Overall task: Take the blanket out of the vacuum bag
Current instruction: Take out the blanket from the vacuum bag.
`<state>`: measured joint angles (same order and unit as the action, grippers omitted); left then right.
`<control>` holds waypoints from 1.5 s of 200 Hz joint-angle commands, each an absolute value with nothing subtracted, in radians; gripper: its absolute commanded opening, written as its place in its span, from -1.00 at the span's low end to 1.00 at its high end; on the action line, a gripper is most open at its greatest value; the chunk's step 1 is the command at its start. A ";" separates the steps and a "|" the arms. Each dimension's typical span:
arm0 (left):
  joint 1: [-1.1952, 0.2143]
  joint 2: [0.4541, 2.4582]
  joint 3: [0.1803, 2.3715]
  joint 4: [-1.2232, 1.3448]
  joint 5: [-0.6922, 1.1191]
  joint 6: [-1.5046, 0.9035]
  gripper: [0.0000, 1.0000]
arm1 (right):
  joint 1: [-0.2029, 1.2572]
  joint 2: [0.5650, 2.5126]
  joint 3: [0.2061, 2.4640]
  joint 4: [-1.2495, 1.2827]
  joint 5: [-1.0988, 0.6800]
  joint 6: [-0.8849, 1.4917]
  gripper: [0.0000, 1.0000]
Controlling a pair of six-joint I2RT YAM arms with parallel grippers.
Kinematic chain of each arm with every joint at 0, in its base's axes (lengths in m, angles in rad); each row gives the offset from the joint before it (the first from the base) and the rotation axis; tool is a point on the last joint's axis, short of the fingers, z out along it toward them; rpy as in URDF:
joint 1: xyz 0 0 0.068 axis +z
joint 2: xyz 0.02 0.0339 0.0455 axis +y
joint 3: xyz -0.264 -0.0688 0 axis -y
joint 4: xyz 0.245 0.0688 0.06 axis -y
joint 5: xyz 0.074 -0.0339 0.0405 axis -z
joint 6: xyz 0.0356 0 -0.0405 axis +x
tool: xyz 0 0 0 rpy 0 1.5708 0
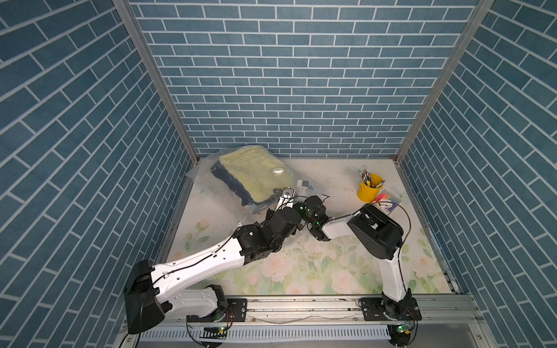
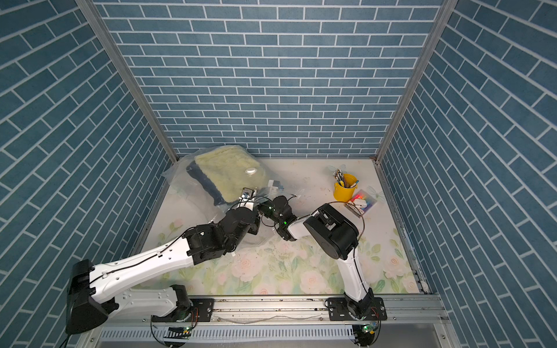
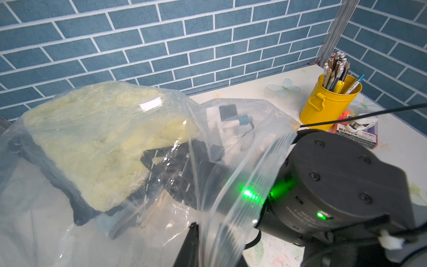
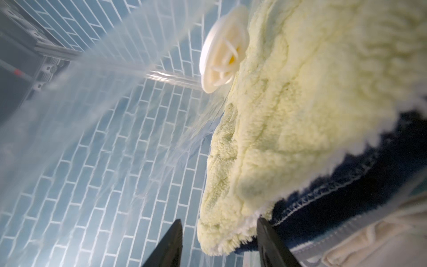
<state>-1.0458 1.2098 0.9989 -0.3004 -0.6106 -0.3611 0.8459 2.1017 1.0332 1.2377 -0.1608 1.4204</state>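
Straddling the blanket's (image 4: 300,115) edge inside the vacuum bag (image 1: 200,173) at the bench's (image 1: 316,180) far-left corner, our right gripper (image 4: 219,222) gapes ready to seize it; we cannot tell whether our left gripper (image 3: 215,245) is clenched.

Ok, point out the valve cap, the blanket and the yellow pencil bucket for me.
valve cap (image 1: 278,170): in a top view, centre of the round white cap.
blanket (image 4: 312,92): right wrist view, pale yellow fleece face.
yellow pencil bucket (image 3: 335,108): left wrist view, outer wall below the rim.
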 commanded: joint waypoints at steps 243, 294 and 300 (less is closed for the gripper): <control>-1.049 1.176 0.968 -0.321 -0.687 -0.393 -0.59 | 0.796 2.240 1.255 1.190 -0.277 1.397 -0.51; -1.049 1.175 0.988 -0.323 -0.719 -0.384 -0.59 | 0.797 2.201 1.207 1.224 -0.297 1.392 -0.94; -1.049 1.175 0.989 -0.323 -0.721 -0.384 -0.59 | 0.797 2.201 1.202 1.230 -0.300 1.393 -0.98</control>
<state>-1.0462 1.1908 0.9703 -0.3016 -0.6815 -0.3882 0.7990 2.2402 1.2266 1.1908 -0.2760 1.4155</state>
